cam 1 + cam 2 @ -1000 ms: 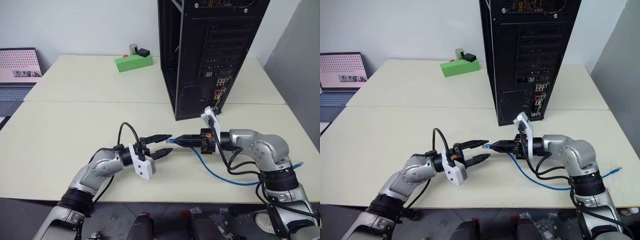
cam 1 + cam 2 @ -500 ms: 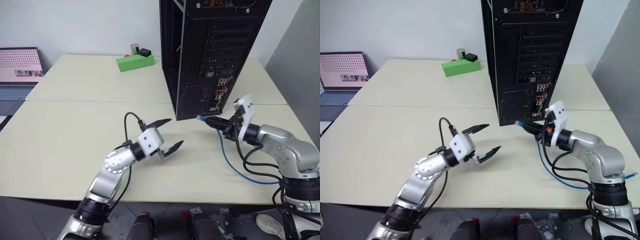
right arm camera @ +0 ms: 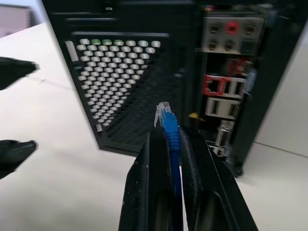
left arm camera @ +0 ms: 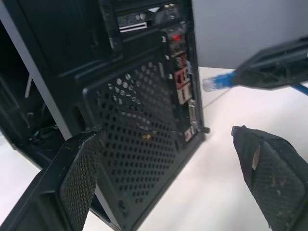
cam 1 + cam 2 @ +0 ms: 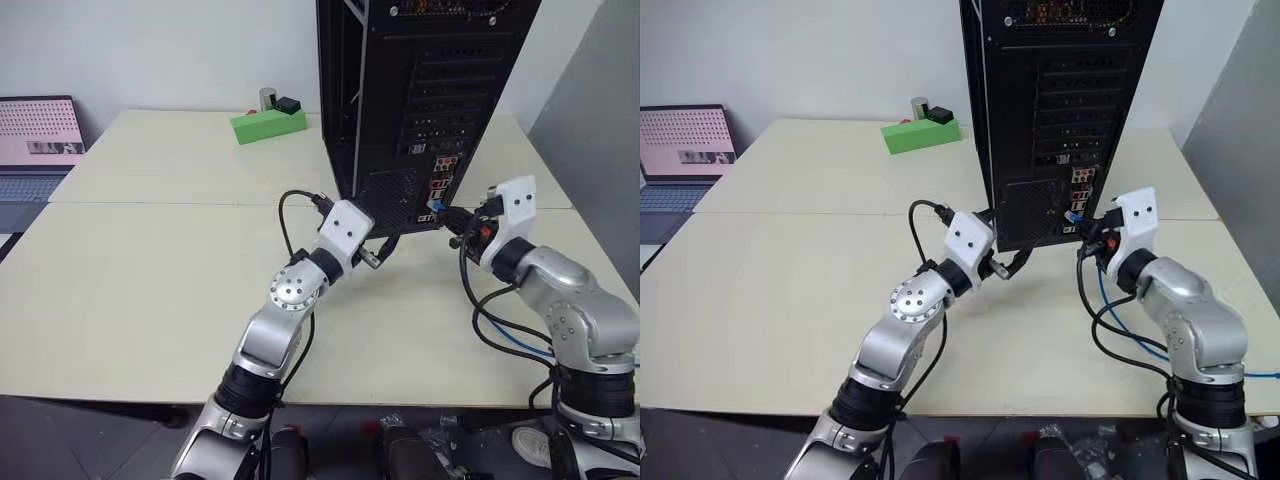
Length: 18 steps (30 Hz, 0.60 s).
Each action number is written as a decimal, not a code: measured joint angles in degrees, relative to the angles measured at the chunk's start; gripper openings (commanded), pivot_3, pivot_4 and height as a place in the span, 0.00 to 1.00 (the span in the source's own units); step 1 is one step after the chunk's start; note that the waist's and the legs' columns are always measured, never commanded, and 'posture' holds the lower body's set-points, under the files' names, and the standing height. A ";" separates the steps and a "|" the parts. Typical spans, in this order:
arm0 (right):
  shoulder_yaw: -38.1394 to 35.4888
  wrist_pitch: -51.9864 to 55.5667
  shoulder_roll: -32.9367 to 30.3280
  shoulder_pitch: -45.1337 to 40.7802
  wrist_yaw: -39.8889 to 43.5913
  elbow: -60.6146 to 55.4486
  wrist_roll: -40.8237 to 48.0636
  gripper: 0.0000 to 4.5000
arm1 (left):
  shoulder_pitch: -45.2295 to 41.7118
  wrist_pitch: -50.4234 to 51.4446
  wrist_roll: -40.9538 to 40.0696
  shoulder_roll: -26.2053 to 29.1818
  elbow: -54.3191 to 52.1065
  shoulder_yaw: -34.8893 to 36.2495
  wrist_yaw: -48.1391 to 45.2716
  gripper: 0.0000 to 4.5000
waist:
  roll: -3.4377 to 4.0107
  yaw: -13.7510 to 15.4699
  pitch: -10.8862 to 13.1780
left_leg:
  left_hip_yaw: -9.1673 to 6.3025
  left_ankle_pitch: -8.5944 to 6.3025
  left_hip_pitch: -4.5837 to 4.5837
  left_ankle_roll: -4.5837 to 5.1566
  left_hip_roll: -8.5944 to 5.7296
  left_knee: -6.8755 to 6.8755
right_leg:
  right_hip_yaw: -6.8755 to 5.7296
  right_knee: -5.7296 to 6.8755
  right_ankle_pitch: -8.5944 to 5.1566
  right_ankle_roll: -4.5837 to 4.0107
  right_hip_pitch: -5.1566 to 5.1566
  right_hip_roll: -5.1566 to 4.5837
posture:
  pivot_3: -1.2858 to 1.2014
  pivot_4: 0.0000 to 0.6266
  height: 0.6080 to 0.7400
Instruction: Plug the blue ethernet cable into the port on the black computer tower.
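Halfway: right pincer [image 3: 168, 144] clamped on blue ethernet cable [image 3: 169, 126], plug just short of port [image 3: 215, 85]; left pincer [image 4: 168, 178] wide.

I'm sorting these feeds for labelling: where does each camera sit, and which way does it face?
Left and right eye views: on the head, looking forward and down over both arms at the black computer tower on the table.
Left wrist view: along the open left gripper at the tower's rear grille.
Right wrist view: along the right gripper, shut on the blue ethernet cable.
Both wrist views share the tower's connector panel.
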 measured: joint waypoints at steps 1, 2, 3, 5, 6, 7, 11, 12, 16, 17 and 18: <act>0.14 0.46 1.75 -0.37 -2.70 -0.14 -0.81 0.00 | -0.43 0.24 0.12 -0.72 0.47 0.02 0.24 0.98 | 0.00 0.00 0.00 | 0.01 0.00 0.00 0.00 0.00 0.00 | 0.00 0.00 0.00 0.00 -0.01 0.00 | 0.52 0.24 1.00; 0.07 0.60 2.98 -0.77 -4.39 -0.23 -1.35 0.00 | -0.67 0.50 0.11 -1.11 0.82 0.14 0.37 0.98 | 0.00 -0.02 0.00 | 0.01 0.00 0.00 0.00 0.00 0.00 | 0.00 0.01 0.00 0.00 0.00 0.00 | 0.52 0.24 1.00; 0.09 0.69 4.18 -1.23 -6.10 -0.25 -1.97 0.00 | -1.02 0.94 -0.21 -1.65 1.18 0.24 0.43 0.98 | 0.00 -0.03 0.00 | 0.01 0.00 0.00 0.00 0.00 0.00 | 0.00 0.01 0.00 0.00 -0.01 0.00 | 0.52 0.24 1.00; 0.19 0.85 6.39 -2.65 -9.45 -0.25 -3.09 0.00 | -1.58 1.57 -1.54 -3.10 1.75 0.51 0.26 0.98 | 0.00 0.04 0.00 | 0.01 0.00 -0.02 0.00 -0.01 0.00 | 0.00 -0.01 0.00 0.00 -0.01 0.00 | 0.52 0.24 1.00; 0.18 0.85 6.70 -2.93 -9.97 -0.24 -3.34 0.00 | -1.67 1.79 -1.91 -3.27 1.78 0.57 0.14 0.98 | 0.00 0.04 0.00 | 0.01 0.00 -0.02 0.00 -0.01 0.00 | 0.00 -0.01 0.00 0.00 -0.01 -0.01 | 0.52 0.24 1.00; 0.08 0.85 7.50 -3.46 -11.18 -0.20 -3.83 0.00 | -1.92 2.27 -2.50 -3.44 1.88 0.76 0.00 0.98 | 0.00 0.05 0.00 | 0.01 0.00 -0.02 0.00 0.00 0.00 | 0.00 -0.01 0.00 0.00 -0.01 -0.01 | 0.52 0.24 1.00; 0.04 0.85 10.08 -4.49 -13.66 0.47 -4.87 0.00 | -2.27 2.36 -3.16 -3.43 2.01 1.58 -0.08 0.98 | 0.01 -0.06 0.00 | 0.01 0.00 -0.01 0.00 0.00 -0.02 | 0.00 0.01 0.00 0.00 -0.02 0.00 | 0.52 0.24 1.00; 0.06 0.85 10.56 -4.66 -14.10 0.61 -5.03 0.00 | -2.27 2.36 -3.24 -3.42 2.01 1.60 -0.12 0.98 | 0.01 -0.04 0.00 | 0.01 0.00 -0.01 0.00 0.00 -0.01 | 0.00 0.01 0.00 0.00 -0.02 0.00 | 0.52 0.24 1.00; 0.04 0.78 11.88 -5.20 -15.49 1.37 -5.35 0.00 | -2.26 2.37 -3.37 -3.25 2.01 1.58 -0.26 0.98 | 0.01 0.01 0.00 | 0.01 0.00 -0.02 0.00 -0.01 -0.01 | 0.01 -0.01 0.00 0.00 -0.02 -0.01 | 0.52 0.24 1.00; 0.04 0.71 12.13 -5.31 -15.76 1.86 -5.45 0.00 | -2.25 2.37 -3.37 -3.23 2.00 1.57 -0.34 0.98 | 0.01 0.01 0.00 | 0.01 0.00 -0.02 0.00 -0.01 -0.01 | 0.00 -0.01 0.00 0.00 -0.02 -0.01 | 0.52 0.24 1.00; 0.04 0.61 12.42 -5.43 -15.97 2.31 -5.62 0.00 | -2.24 2.37 -3.38 -3.22 2.00 1.52 -0.44 0.98 | 0.01 -0.01 0.00 | 0.01 0.00 -0.02 0.00 -0.01 -0.02 | 0.01 -0.01 0.00 0.00 -0.02 -0.01 | 0.52 0.24 1.00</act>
